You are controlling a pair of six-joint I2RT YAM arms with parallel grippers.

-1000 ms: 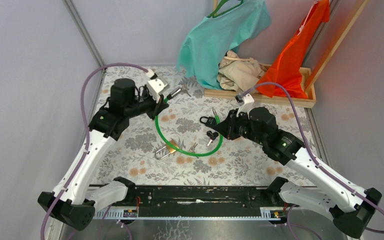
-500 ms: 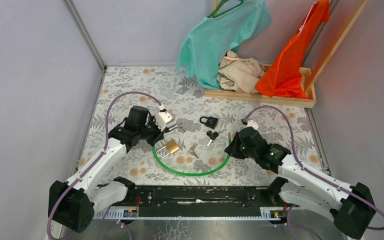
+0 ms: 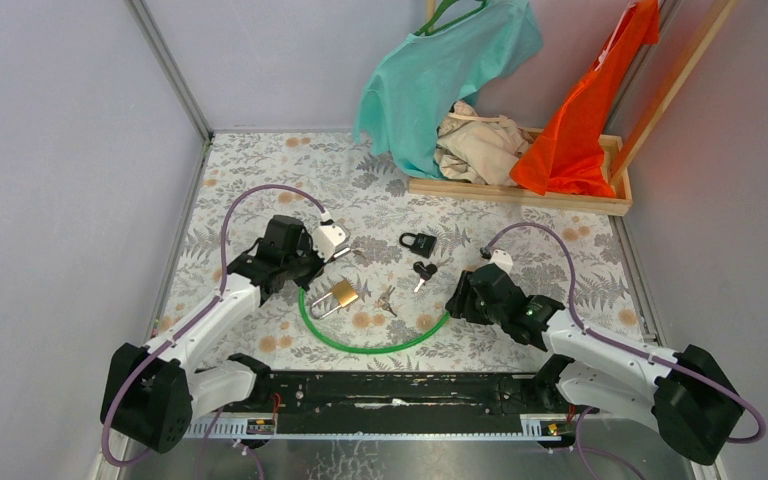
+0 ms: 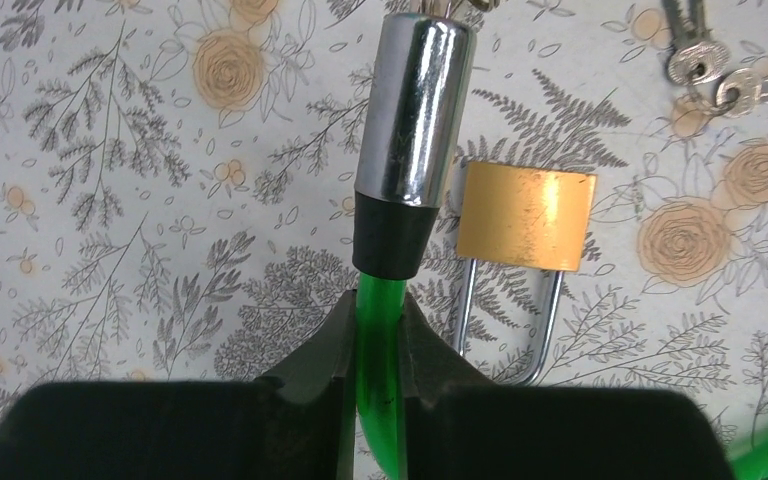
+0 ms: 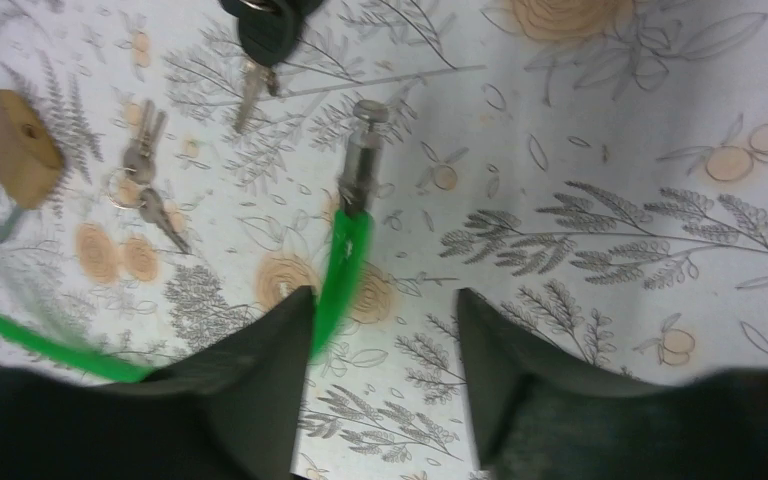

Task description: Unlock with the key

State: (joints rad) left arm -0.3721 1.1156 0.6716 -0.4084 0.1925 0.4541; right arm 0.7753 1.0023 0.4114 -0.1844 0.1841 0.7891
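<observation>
My left gripper [image 4: 377, 300] is shut on a green cable [image 4: 380, 400], just below the black collar of its chrome lock cylinder [image 4: 415, 110]. A brass padlock [image 4: 526, 217] lies right of the cylinder, with silver keys [image 4: 705, 70] beyond it. My right gripper [image 5: 385, 300] stands open low over the table. The cable's other end, with a metal pin [image 5: 363, 150], lies loose against its left finger. A black-headed key [image 5: 263, 30] lies ahead of it. In the top view the cable [image 3: 380, 345] curves between the left gripper [image 3: 305, 262] and the right gripper [image 3: 457, 300].
A black padlock [image 3: 418, 243] lies beyond the black-headed key [image 3: 422, 272]. A wooden tray [image 3: 560, 200] at the back right holds a teal shirt [image 3: 440, 70], an orange cloth [image 3: 580, 110] and beige fabric. Grey walls close in both sides.
</observation>
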